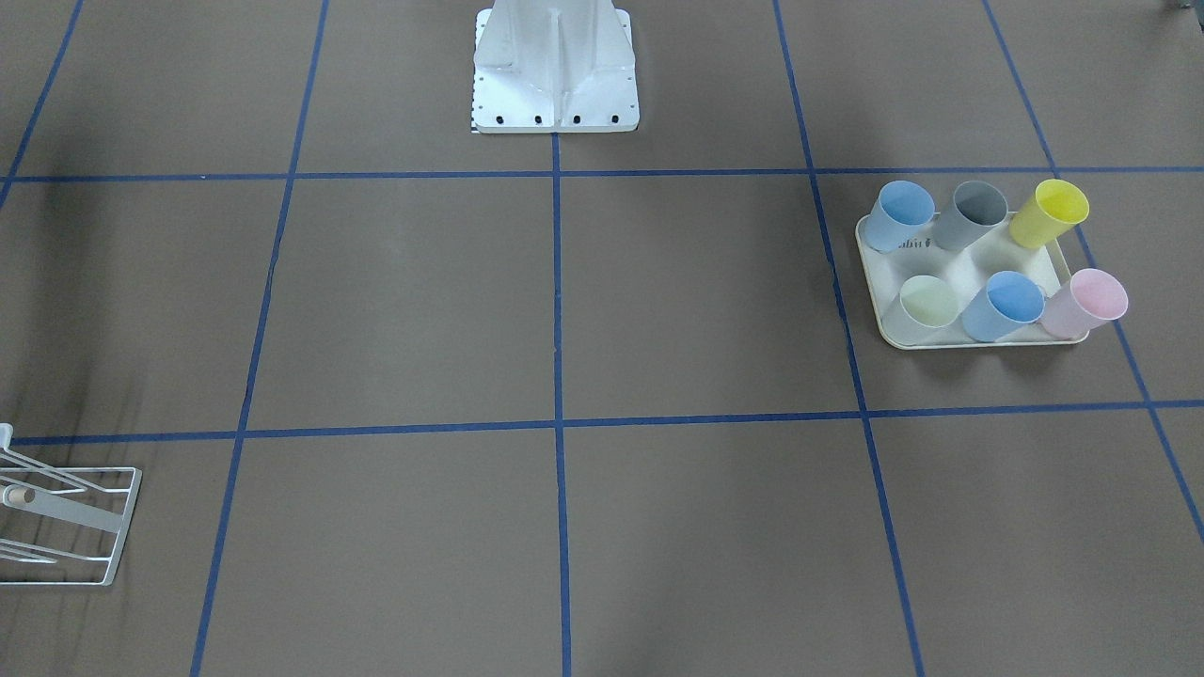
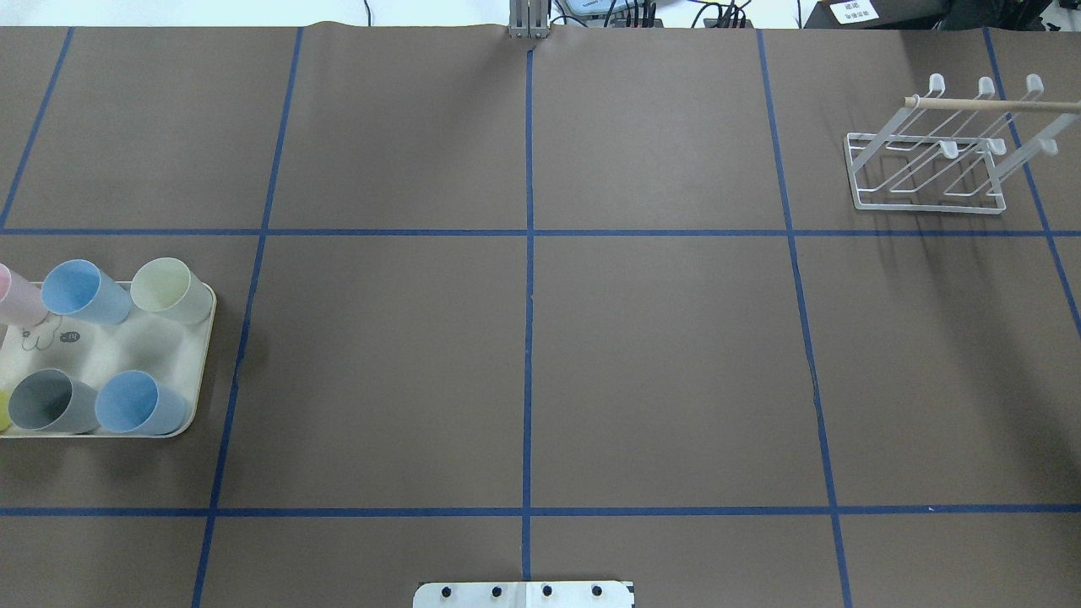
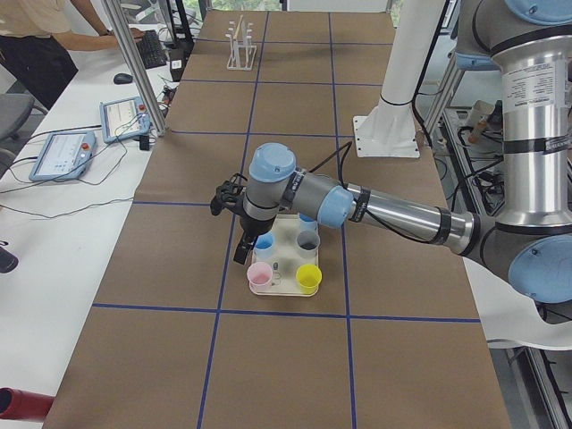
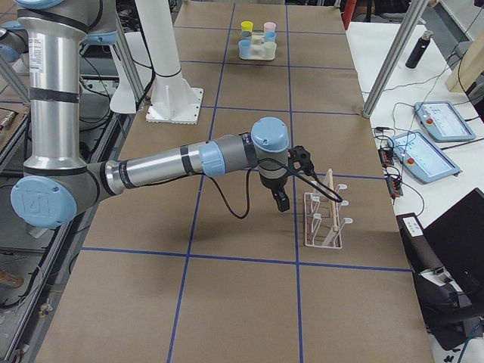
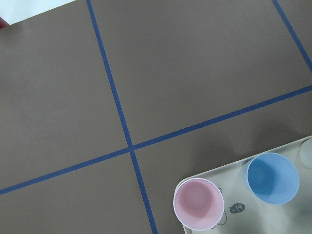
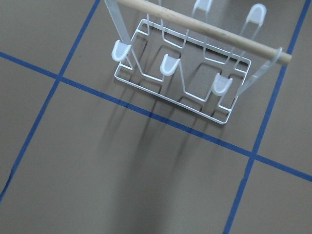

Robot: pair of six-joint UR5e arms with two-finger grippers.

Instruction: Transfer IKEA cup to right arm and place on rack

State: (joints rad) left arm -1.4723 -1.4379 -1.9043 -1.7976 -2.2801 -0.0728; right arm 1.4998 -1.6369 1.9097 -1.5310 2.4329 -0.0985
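- One white base plate (image 2: 524,594) sits at the robot's edge of the brown table (image 2: 659,355), which blue tape lines (image 2: 529,253) mark into squares.
- Further out, on the robot's left, lies a cream tray (image 2: 118,346) holding all six cups upright.
- Its nearer row holds the yellow cup (image 1: 1052,212), the grey cup (image 1: 974,214) and the near blue cup (image 1: 900,214).
- Its farther row holds the pink cup (image 1: 1086,303), the far blue cup (image 1: 1006,306) and the pale green cup (image 1: 928,301).
- The left arm (image 3: 393,210) reaches out past the tray's outer end. The left gripper (image 3: 240,257) points down above the table just beyond that end, beside the pink cup. Only the side view shows it, so I cannot tell whether its pincer is released or clenched.
- The right arm (image 4: 174,162) stretches across the table's other half. The right gripper (image 4: 282,206) points down above the table, just beside the rack on the robot's side. Its pincer's state cannot be told either.
- Farthest out, on the robot's right, stands the white wire rack (image 2: 929,169), its prongs slanted and a light-wood dowel (image 2: 988,105) along its top.
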